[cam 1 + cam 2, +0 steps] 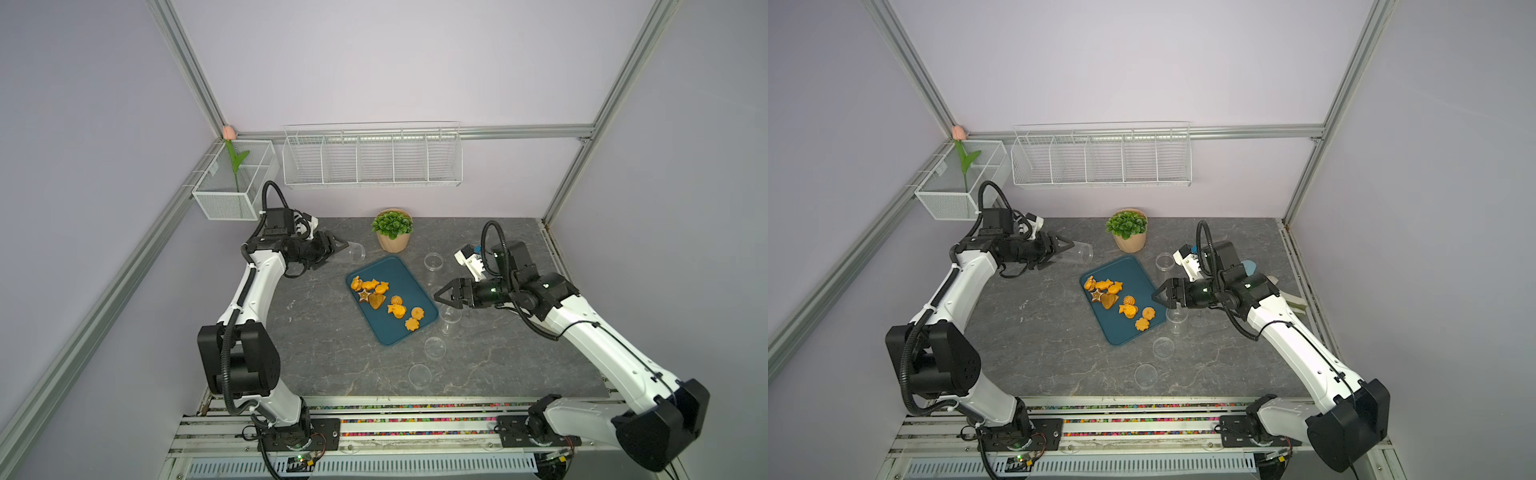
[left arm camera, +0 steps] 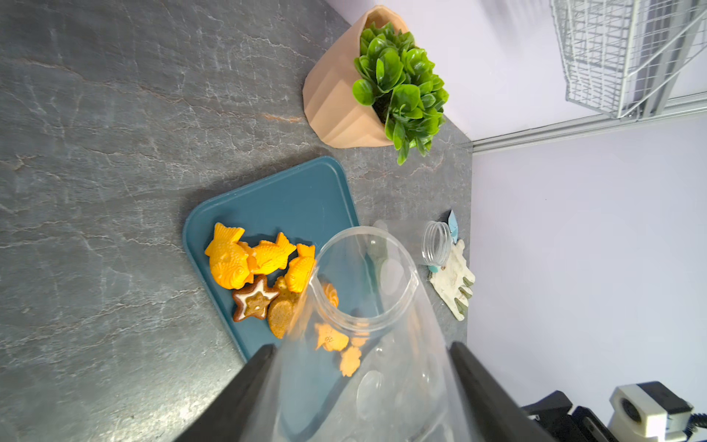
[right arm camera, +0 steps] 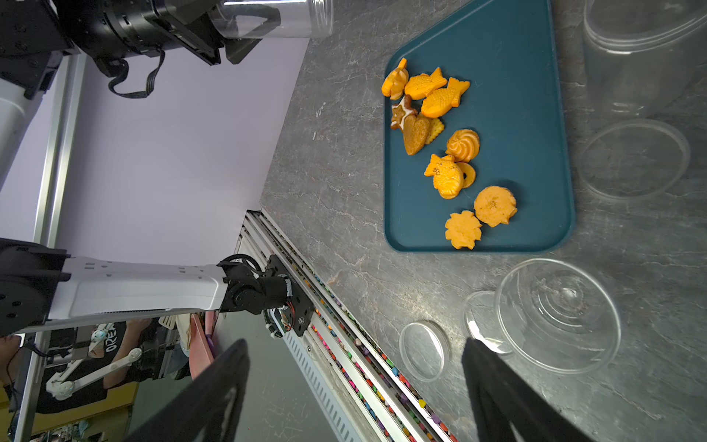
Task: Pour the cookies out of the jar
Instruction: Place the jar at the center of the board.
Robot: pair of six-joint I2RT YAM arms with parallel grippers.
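Spare lid (image 1: 419, 375) up front, cookies (image 1: 376, 300) spread on the tray (image 1: 409, 272) mid-table, right claw (image 1: 439, 300) wide and empty beside it, left claw (image 1: 337, 252) further back clamped on the sideways jar (image 1: 355, 252), which looks empty: pour looks done, only set-down left.

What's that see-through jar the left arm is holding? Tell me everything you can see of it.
The jar is clear plastic, round and lidless, with a ridged screw rim around its wide mouth. It looks empty; the cookies lie on the teal tray nearby. It hangs in the air roughly on its side, its base end clamped between the black fingers of the left gripper, mouth pointing away from the gripper. Nothing else touches it.
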